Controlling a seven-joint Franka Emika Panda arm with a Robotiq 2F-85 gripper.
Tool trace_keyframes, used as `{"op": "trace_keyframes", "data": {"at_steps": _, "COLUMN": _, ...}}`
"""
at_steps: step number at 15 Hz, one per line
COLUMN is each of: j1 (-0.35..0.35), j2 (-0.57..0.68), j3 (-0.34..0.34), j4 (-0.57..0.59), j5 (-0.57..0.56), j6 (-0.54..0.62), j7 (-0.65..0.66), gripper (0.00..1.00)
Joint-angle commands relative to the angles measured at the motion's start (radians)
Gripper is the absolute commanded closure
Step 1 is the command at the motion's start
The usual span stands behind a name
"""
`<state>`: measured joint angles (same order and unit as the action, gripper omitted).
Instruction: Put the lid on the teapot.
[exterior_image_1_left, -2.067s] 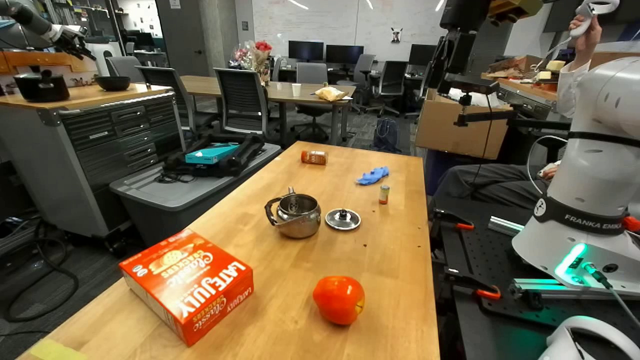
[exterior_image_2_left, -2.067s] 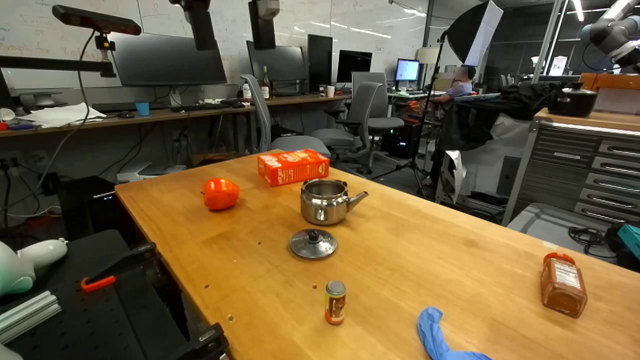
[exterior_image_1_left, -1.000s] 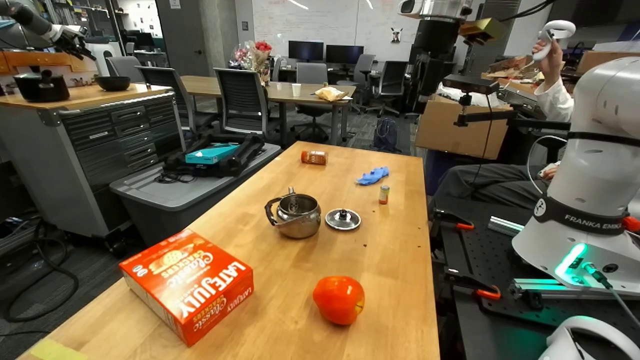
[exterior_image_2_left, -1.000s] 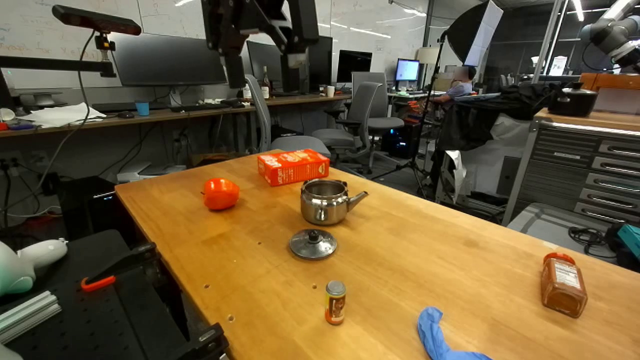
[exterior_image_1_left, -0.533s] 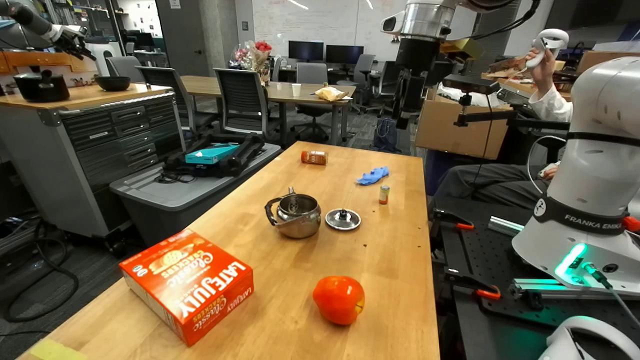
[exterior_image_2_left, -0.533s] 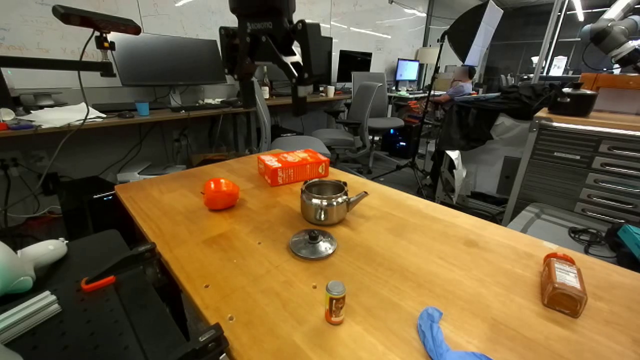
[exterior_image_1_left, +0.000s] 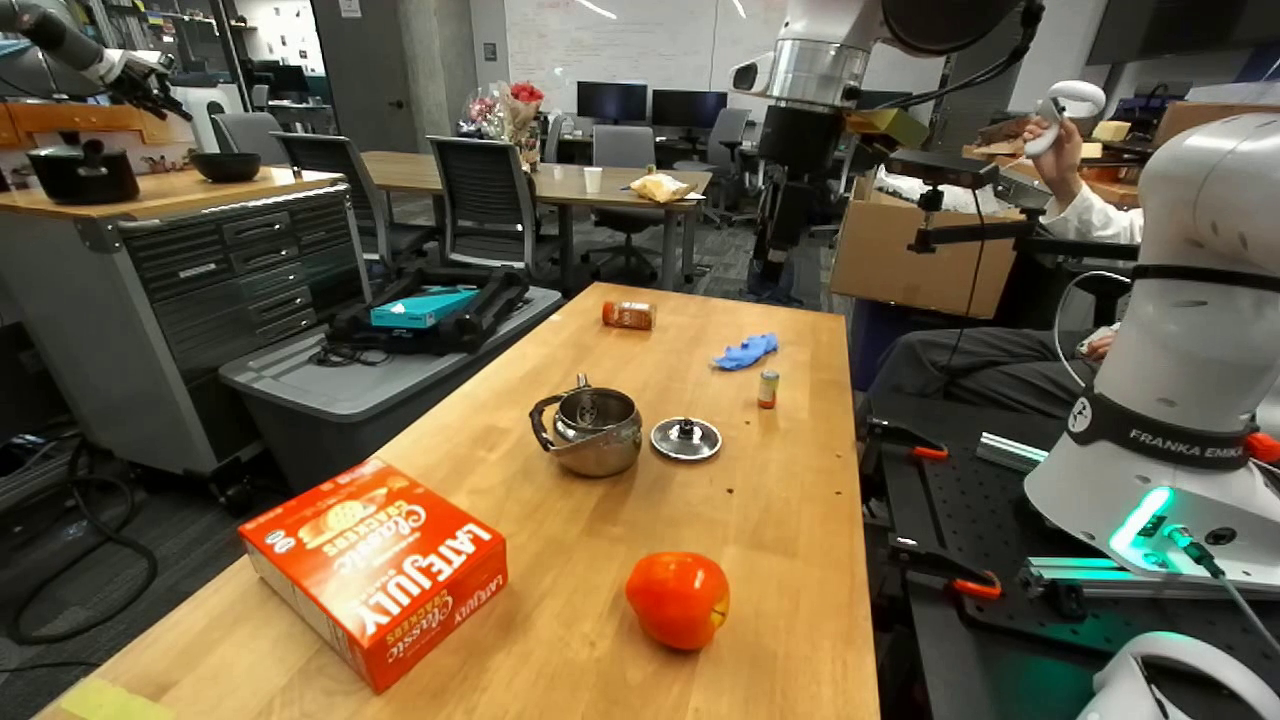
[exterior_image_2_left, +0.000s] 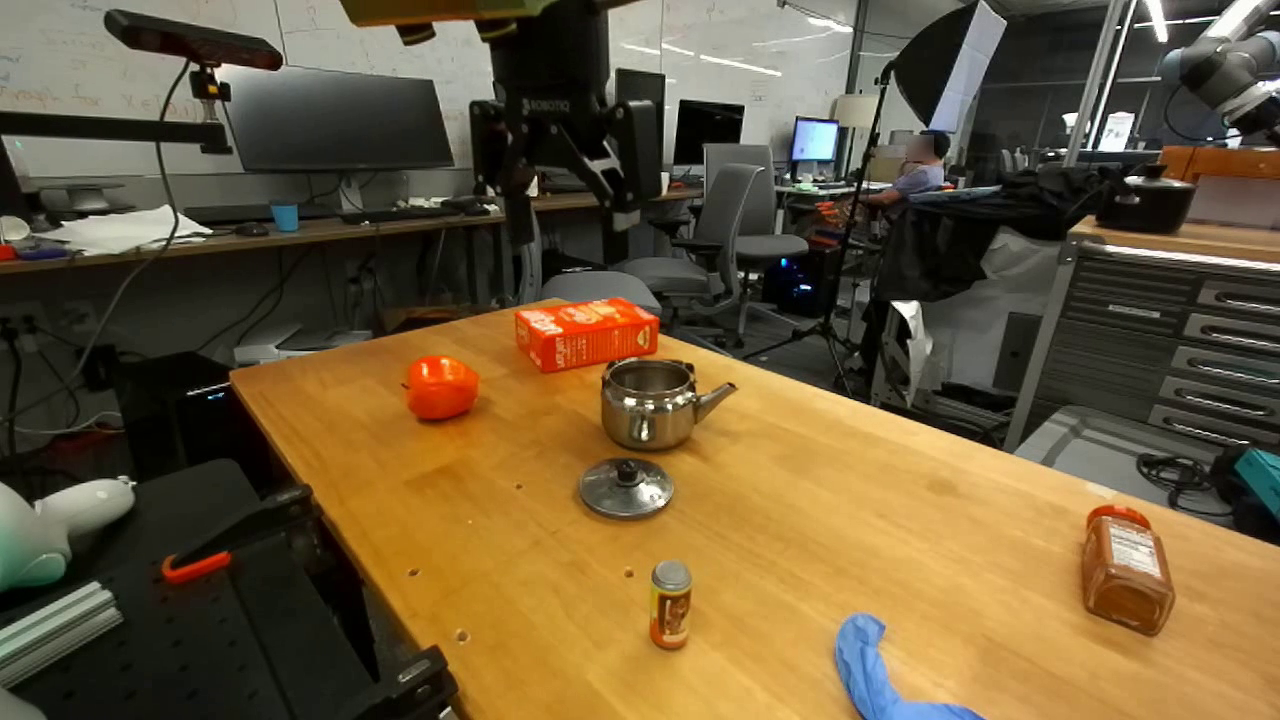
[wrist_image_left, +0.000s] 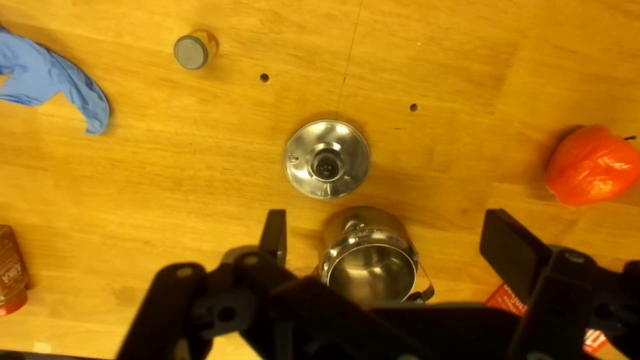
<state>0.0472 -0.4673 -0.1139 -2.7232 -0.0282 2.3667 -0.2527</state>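
The lid (exterior_image_1_left: 668, 441) is a flat silver disc with a dark knob. It lies knob up on the wooden table beside the teapot (exterior_image_1_left: 600, 452), apart from it; the lid (exterior_image_2_left: 605, 490) and the teapot (exterior_image_2_left: 645, 410) show in both exterior views. The teapot is upright with its round top uncovered. In the wrist view the lid (wrist_image_left: 305, 172) lies ahead of the fingers, and the teapot (wrist_image_left: 367, 220) appears between them, partly hidden by the gripper (wrist_image_left: 385, 217). My gripper (exterior_image_2_left: 572, 225) is open and empty, pointing down, well above the table in both exterior views (exterior_image_1_left: 770, 272).
A red cracker box (exterior_image_1_left: 375, 570) and an orange-red pepper (exterior_image_1_left: 678, 600) stand on the table. A small can (exterior_image_2_left: 670, 605), a blue glove (exterior_image_2_left: 875, 675) and a spice jar (exterior_image_2_left: 1128, 570) lie or stand toward the other end. A black camera arm (exterior_image_1_left: 970, 240) stands beyond the table edge.
My open gripper has moved down and inward over the table, leftward in an exterior view. The lid, teapot and other table objects have not moved.
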Motion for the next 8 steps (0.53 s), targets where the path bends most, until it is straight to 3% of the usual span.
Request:
{"op": "trace_keyframes", "data": {"at_steps": 1, "j1": 0.019, "j2": 0.101, "j3": 0.009, "j4": 0.058, "j5": 0.045, "j6": 0.055, "j7": -0.009, "gripper": 0.0}}
{"op": "trace_keyframes", "data": {"at_steps": 8, "j1": 0.015, "j2": 0.247, "j3": 0.046, "j4": 0.126, "j5": 0.05, "j6": 0.101, "j7": 0.019, "gripper": 0.0}}
